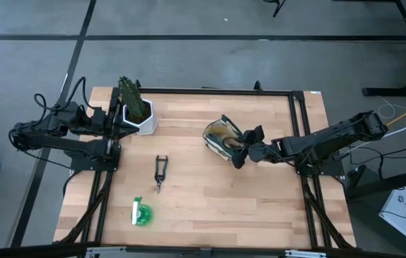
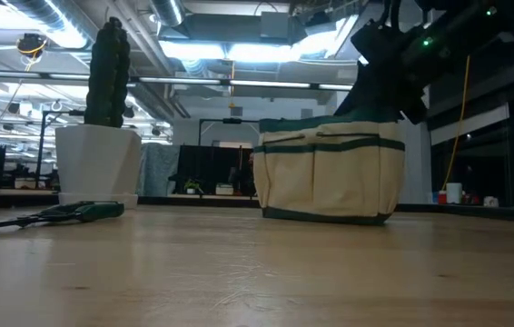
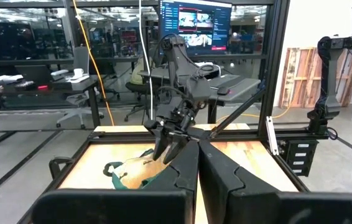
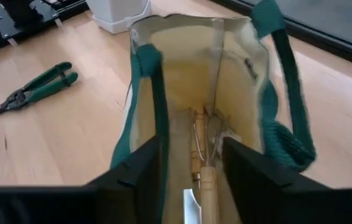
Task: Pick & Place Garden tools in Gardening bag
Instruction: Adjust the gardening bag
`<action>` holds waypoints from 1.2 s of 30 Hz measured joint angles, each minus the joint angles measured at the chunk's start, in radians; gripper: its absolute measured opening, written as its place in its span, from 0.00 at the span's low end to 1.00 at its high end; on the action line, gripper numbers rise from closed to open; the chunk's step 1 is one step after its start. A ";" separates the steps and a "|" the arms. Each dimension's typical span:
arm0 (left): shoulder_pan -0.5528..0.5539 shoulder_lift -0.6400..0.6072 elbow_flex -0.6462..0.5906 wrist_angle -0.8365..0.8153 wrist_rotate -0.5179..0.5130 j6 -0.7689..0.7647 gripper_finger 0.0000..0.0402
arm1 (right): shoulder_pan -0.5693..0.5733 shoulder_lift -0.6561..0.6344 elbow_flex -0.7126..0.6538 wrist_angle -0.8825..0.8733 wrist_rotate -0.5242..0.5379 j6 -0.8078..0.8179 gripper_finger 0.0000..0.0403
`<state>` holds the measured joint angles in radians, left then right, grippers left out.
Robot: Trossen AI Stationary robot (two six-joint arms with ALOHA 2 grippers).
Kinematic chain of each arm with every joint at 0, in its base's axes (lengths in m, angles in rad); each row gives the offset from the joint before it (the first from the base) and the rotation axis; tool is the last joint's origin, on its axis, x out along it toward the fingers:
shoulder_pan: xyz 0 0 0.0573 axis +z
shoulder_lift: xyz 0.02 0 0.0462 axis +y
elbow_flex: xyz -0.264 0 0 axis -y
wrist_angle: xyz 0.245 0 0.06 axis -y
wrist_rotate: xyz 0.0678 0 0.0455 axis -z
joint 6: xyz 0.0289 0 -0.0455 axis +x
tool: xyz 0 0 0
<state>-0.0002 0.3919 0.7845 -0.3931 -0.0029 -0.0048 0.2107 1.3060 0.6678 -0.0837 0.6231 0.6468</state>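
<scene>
1. The bag (image 1: 221, 137) stands upright on the surface (image 1: 210, 193), toward the far right, mouth up. Inside it a wooden-handled rake (image 4: 204, 152) lies with its long axis running from my right pincer toward the bag's far wall, tines leading.
2. The shears (image 1: 160, 172) lie flat near the middle, long axis running far edge to near edge, tips toward the near edge. The green round item (image 1: 140, 213) sits near the near-left corner.
3. My right pincer (image 1: 240, 149) hangs over the bag's mouth, fingers parted, gripping nothing; the arm reaches in from the right edge.
4. My left pincer (image 1: 117, 118) waits at the far-left corner beside the potted plant (image 1: 137, 109), fingers together, empty.
5. Beyond the pale wood surface are desks and a lit monitor (image 3: 194, 23).
</scene>
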 joint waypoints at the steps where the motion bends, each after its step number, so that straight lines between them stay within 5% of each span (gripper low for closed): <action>1: 0.000 0.000 0.000 0.000 0.000 0.000 0.02 | -0.006 0.000 0.000 0.000 -0.004 0.000 0.46; 10: 0.000 0.000 0.000 0.000 0.000 0.000 0.02 | -0.035 0.012 0.050 -0.044 -0.034 -0.154 0.65; 18: 0.000 0.000 0.000 0.000 0.000 0.000 0.01 | -0.041 0.023 0.077 -0.049 -0.220 -0.411 0.66; 23: 0.000 0.000 0.000 0.000 0.000 0.000 0.02 | -0.040 0.023 0.077 -0.040 -0.306 -0.426 0.66; 36: 0.000 0.000 0.000 0.000 0.000 0.000 0.01 | 0.028 0.023 0.077 -0.047 -0.313 -0.424 0.66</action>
<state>-0.0006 0.3919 0.7845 -0.3931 -0.0030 -0.0049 0.2386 1.3285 0.7448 -0.1307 0.3103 0.2233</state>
